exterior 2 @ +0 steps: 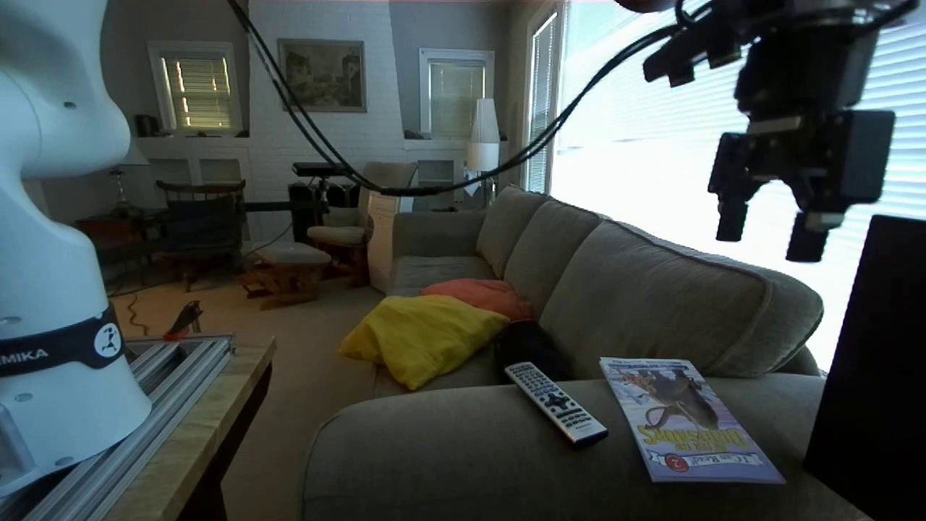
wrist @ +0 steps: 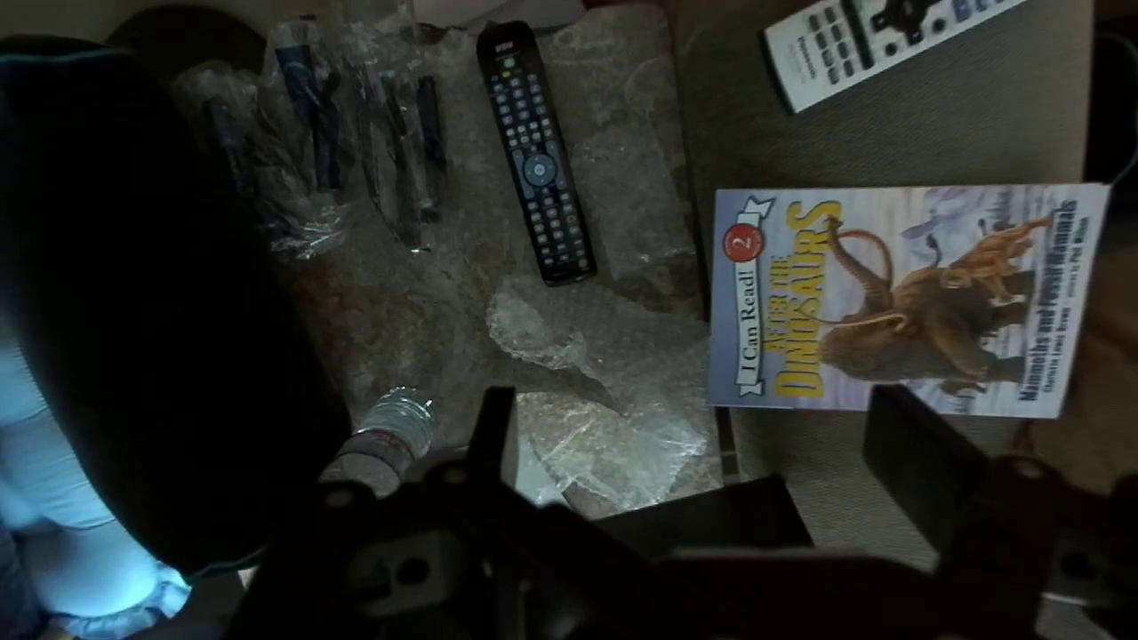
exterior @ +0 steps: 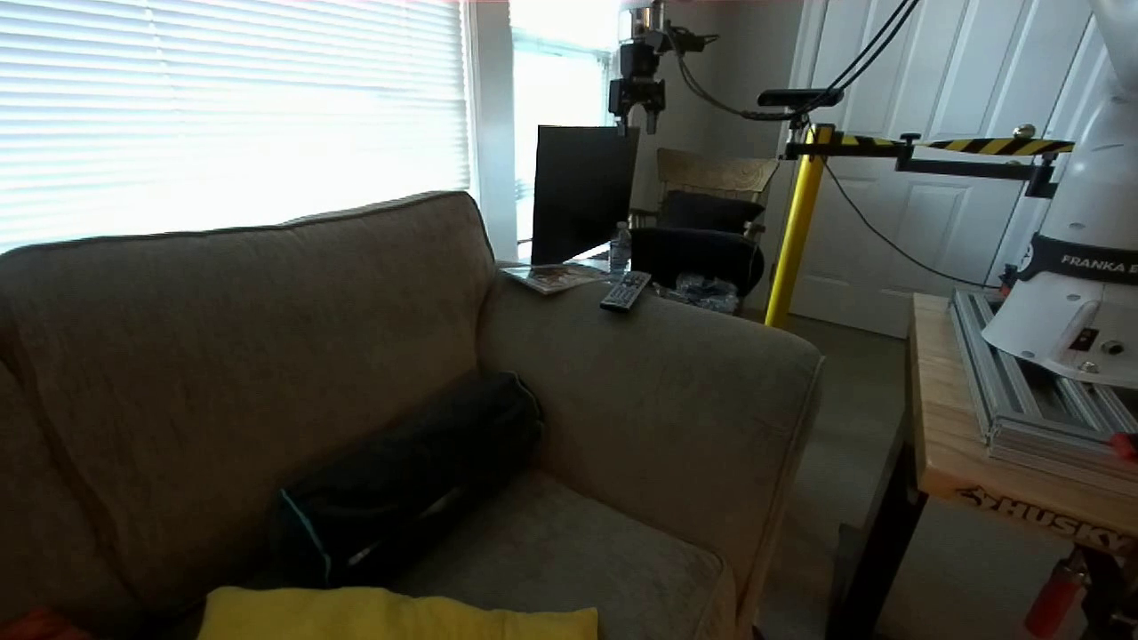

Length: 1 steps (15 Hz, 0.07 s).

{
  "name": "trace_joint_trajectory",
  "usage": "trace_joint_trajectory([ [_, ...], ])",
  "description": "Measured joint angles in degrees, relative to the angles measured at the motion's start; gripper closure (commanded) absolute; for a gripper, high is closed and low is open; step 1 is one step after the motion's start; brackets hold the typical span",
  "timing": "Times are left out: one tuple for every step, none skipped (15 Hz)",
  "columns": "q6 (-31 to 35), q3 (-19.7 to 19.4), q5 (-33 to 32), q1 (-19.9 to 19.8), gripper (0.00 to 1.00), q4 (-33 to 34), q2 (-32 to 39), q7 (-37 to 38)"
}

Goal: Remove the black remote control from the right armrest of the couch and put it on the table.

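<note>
Table (wrist: 364,342) partly beneath plastic (wrist: 649,418), black remote (wrist: 538,160)

yellow pillow (exterior 2: 423,339), coral pillow (exterior 2: 488,295), book (exterior 2: 684,416) (face up), clear bottle (exterior: 620,251)

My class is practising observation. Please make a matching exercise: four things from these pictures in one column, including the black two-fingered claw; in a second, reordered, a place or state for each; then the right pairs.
Things
1. Slim black plastic remote control
2. Oblong silver remote control
3. Yellow cloth cushion
4. Black two-fingered claw

Places or states
A. On the tan fabric armrest
B. In the air, open, holding nothing
C. On the mottled brown tabletop, near clear plastic wrap
D. On the tan couch seat

Pairs: 1-C, 2-A, 3-D, 4-B
</note>
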Motion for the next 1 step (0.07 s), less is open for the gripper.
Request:
trace_joint_trajectory([
  [-0.09, 0.04, 0.00, 0.73, 0.00, -2.40, -2.88, 0.03],
])
